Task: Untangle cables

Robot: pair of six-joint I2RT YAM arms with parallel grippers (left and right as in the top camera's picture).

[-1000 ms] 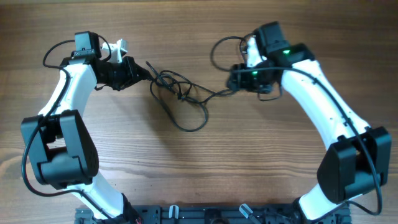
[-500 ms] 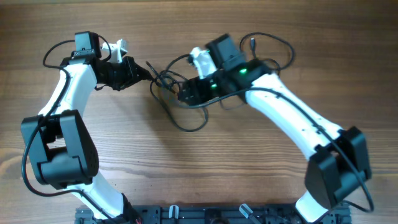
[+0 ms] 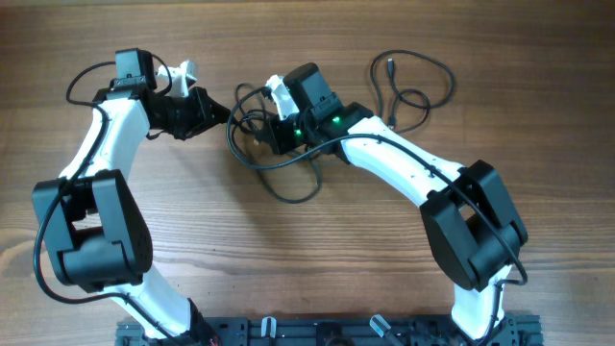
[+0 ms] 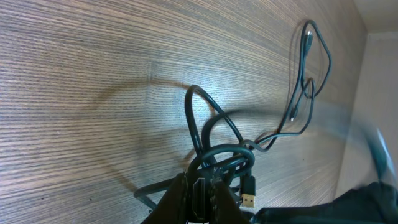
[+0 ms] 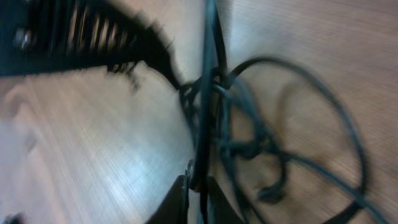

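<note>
Since the earlier frames the right gripper [image 3: 272,136] has been swung toward frame left onto the tangle at upper centre, and it is pinched together on a strand of the cables [image 5: 208,62]. The left gripper [image 3: 221,113] is clamped on a cable strand at the tangle's left. A loose loop [image 3: 390,67] is seen apart, upper right.

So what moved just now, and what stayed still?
The right claw swung left into the tangle of cables and shut on a strand. The cable loop it left behind lies on the right. The left claw stayed put, shut on its cable.
</note>
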